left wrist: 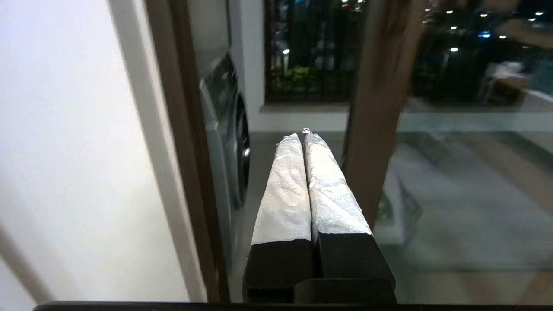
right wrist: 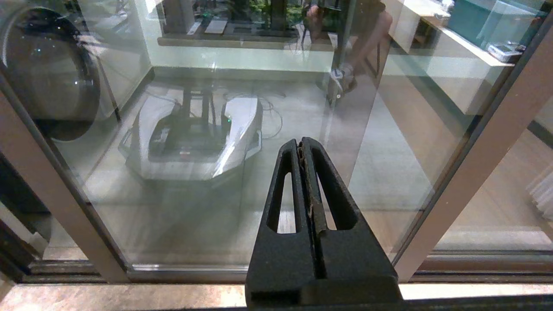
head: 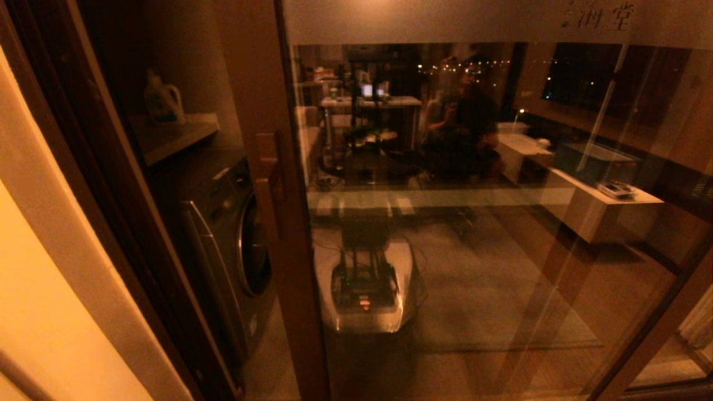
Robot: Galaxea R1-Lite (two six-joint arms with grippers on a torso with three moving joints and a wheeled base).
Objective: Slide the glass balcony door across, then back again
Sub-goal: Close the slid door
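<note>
The glass balcony door (head: 490,223) fills the middle and right of the head view, with a frosted top band bearing Chinese characters and a brown wooden left stile (head: 278,167) carrying a wooden bar handle (head: 267,184). An open gap lies between that stile and the dark jamb (head: 111,184) on the left. My left gripper (left wrist: 301,136) is shut on nothing, its white-wrapped fingers pointing into the gap right beside the door's stile (left wrist: 376,108). My right gripper (right wrist: 300,144) is shut and empty, low in front of the glass (right wrist: 216,172). Neither gripper shows in the head view.
Through the gap stands a grey washing machine (head: 228,245), with a shelf (head: 172,136) holding a white detergent bottle (head: 161,100) above it. The glass reflects my own base and the room. A floor track (right wrist: 173,270) runs under the door. A pale wall (left wrist: 65,151) lies left of the jamb.
</note>
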